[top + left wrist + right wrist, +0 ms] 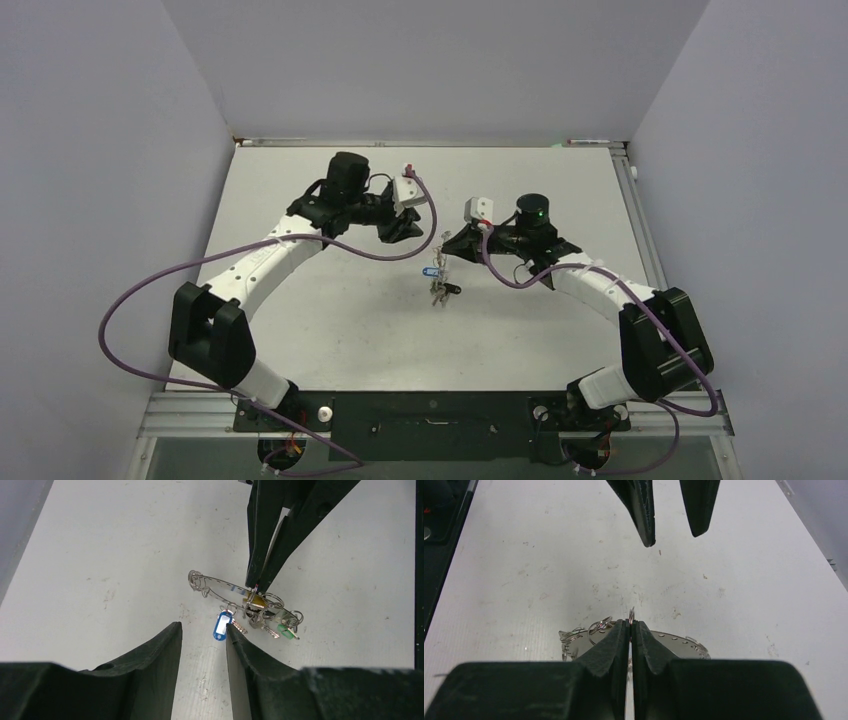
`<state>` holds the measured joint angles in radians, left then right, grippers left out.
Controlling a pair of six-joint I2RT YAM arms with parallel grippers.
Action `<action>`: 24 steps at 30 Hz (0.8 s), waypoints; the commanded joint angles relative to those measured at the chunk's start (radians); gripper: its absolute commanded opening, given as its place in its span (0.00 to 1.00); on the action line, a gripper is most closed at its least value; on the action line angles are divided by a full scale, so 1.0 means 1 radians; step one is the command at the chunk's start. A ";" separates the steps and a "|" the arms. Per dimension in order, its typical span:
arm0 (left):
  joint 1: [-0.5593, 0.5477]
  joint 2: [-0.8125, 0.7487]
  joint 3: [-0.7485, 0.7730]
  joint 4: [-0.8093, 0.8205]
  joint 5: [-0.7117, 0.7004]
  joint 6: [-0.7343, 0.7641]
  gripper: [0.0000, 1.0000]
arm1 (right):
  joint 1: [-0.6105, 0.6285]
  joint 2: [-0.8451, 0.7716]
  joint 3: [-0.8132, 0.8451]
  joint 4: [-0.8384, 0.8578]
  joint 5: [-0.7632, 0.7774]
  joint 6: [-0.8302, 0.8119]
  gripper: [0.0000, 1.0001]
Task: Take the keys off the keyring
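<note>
Right gripper (630,625) pinches the keyring (222,584) in its jaws; left gripper (202,630), jaws spread, looks next to need the blue key (220,625) beneath the keyring.

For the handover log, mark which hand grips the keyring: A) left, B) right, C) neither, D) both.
B: the right hand is pinched shut on the keyring, while the left hand is open and apart from it.
</note>
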<state>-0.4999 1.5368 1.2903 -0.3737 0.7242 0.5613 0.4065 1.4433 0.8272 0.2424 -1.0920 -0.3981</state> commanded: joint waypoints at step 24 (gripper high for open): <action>0.020 0.006 -0.133 0.354 0.276 -0.306 0.17 | -0.006 -0.024 -0.179 0.903 -0.006 0.480 0.05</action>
<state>-0.4770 1.5253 1.1450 -0.1131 0.9363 0.2817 0.4053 1.4433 0.6384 1.0069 -1.0706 0.0521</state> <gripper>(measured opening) 0.228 0.054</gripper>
